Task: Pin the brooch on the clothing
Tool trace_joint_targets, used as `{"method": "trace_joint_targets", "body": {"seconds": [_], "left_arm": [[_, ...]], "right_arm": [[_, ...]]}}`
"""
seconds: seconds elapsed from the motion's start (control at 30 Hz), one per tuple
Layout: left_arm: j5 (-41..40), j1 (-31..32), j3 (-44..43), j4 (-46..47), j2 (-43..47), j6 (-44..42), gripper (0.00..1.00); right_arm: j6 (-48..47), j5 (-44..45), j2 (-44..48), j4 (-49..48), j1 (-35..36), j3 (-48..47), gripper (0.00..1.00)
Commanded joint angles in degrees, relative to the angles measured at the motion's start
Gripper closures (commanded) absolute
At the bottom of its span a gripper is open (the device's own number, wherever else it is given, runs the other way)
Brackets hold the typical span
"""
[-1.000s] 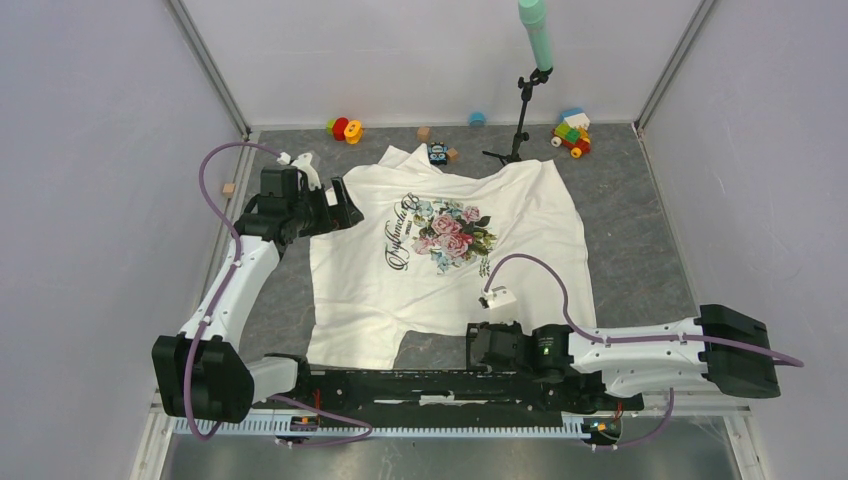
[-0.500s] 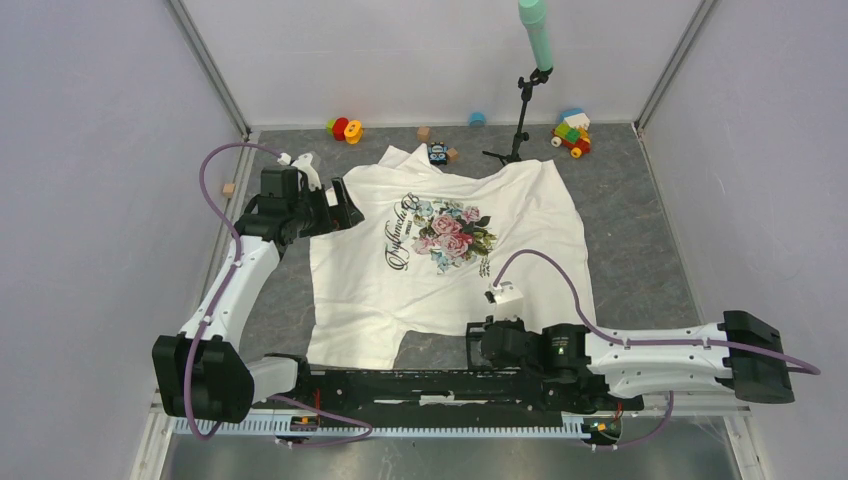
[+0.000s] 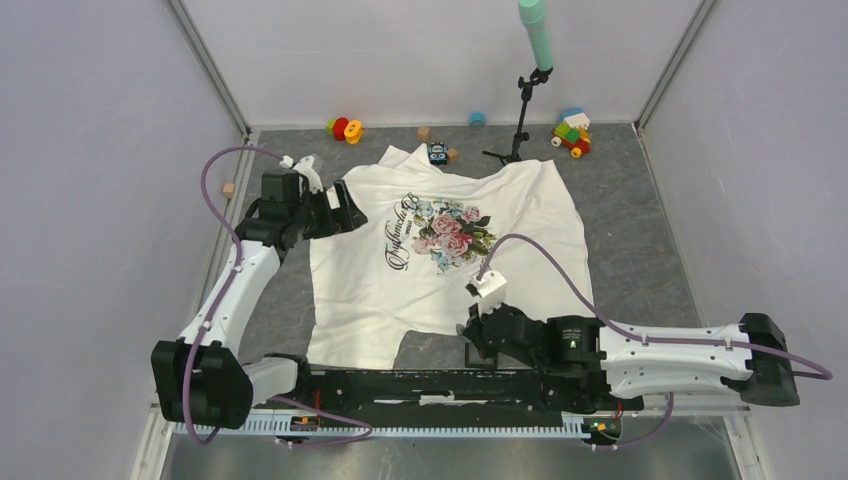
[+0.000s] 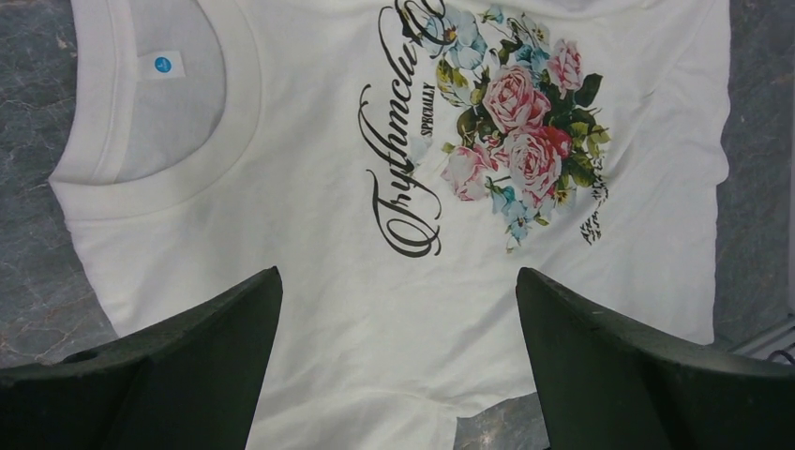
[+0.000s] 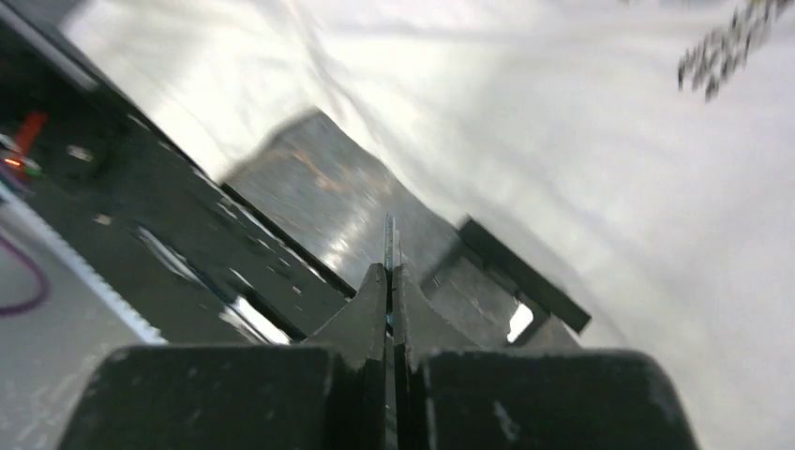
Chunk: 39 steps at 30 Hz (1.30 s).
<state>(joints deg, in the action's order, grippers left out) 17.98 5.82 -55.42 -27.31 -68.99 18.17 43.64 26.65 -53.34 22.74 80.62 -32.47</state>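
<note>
Spread flat on the grey marbled table [image 3: 640,250]: the large white short-sleeved T-shirt [image 3: 440,285] with pink-and-blue rose print and black script, collar at the left side. No shift in it since a second ago.

By the shirt's left edge: the left gripper [image 4: 398,281], black fingers wide apart with nothing between them, looking down on the chest just below the script. Nudged only slightly toward the shirt compared with before.

At the near edge: the right gripper [image 5: 389,272], black fingers pressed together. Poking out between the tips: a thin pale sliver [image 5: 389,234], seen edge-on. Impossible to say whether that is the small gold-rimmed brooch; no round disc to be made out anywhere in these views. Just beyond the tips, on bare table beside the edge: a black square frame [image 5: 525,272].

Compared with a second ago: right wrist swung up and left toward the near edge, elbow pushed further out to the right.
</note>
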Motion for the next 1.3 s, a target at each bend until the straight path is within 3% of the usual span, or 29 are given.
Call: {"method": "trace_joint_targets", "body": {"seconds": [0.0,0.17,0.4,0.63,0.97,1.07,1.27], "left_arm": [[3.8,1.1,1.2,2.3,4.8,4.6,0.00],[8.3,4.3,2.2,2.5,9.0,11.0,0.00],[13.7,9.0,6.9,8.6,15.0,23.4,0.00],[13.8,11.6,12.7,14.0,16.1,30.5,0.00],[12.2,15.9,13.7,17.7,14.2,34.6,0.02],[11.6,17.3,14.1,17.7,13.7,35.0,0.09],[10.9,18.5,15.1,19.4,14.1,36.8,0.45]], "right_arm": [[-15.8,3.7,-1.4,-7.2,0.3,-10.3,1.00],[-31.9,12.7,-7.5,-15.5,0.2,-14.7,1.00],[-51.4,21.4,-15.4,-36.1,0.3,-15.1,1.00],[-58.8,20.8,-21.9,-43.9,0.2,-17.1,1.00],[-63.3,19.2,-26.6,-48.8,-0.3,-18.1,1.00],[-63.8,18.5,-27.1,-49.4,-0.5,-18.3,1.00],[-64.6,18.1,-28.1,-49.8,-0.7,-18.5,1.00]]}}
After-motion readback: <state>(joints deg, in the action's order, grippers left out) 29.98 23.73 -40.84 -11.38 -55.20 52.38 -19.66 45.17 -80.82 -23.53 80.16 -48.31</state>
